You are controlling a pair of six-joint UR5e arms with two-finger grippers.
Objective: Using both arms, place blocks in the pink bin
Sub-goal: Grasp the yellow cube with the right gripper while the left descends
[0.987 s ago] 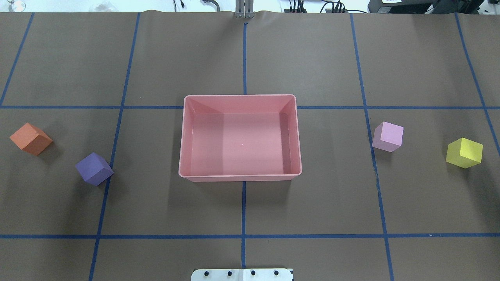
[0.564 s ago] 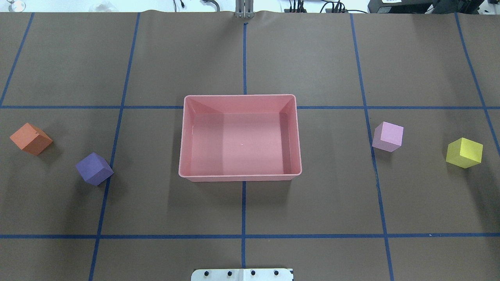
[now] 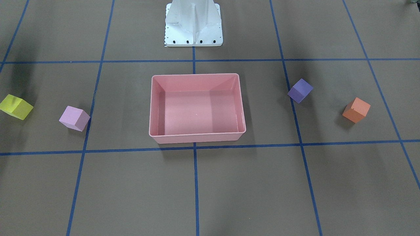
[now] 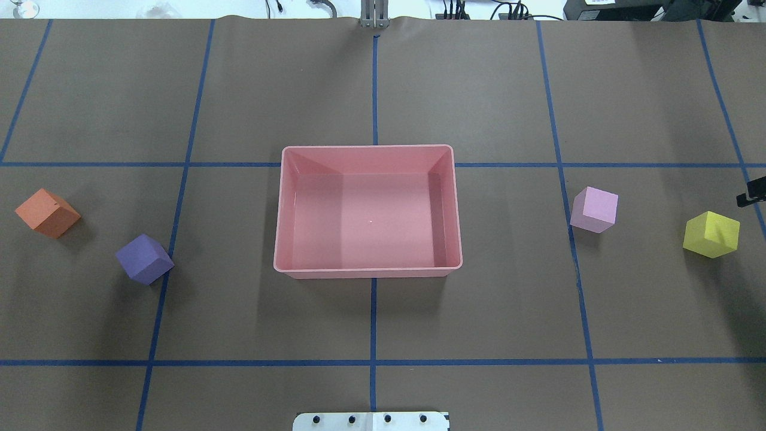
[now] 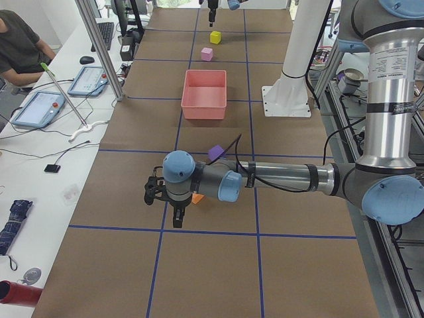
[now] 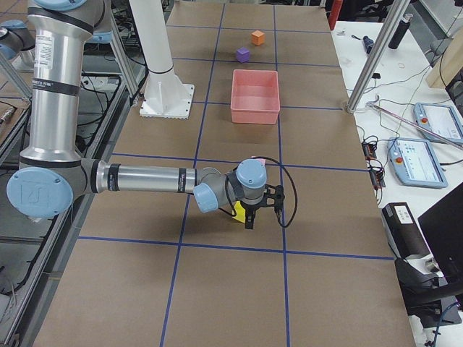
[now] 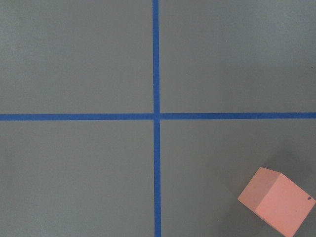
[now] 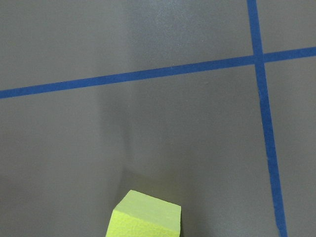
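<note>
Overhead exterior shows you the pink bin (image 4: 368,270) centred on the counter (image 4: 479,311), with the orange block (image 4: 46,212) and purple block (image 4: 143,258) to its left and the pink block (image 4: 593,209) and yellow block (image 4: 711,234) to its right, two per arm. The left tool (image 5: 176,215) hangs by orange, the right tool (image 6: 249,218) by yellow; apart or together, you cannot tell.

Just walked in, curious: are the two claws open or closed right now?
Left gripper: cannot be told.
Right gripper: cannot be told.

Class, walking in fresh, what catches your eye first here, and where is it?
The empty pink bin sits central on the table. An orange block and purple block lie on the robot's left, a light pink block and yellow block on its right. The left arm and right arm stretch out towards the outermost blocks.
</note>
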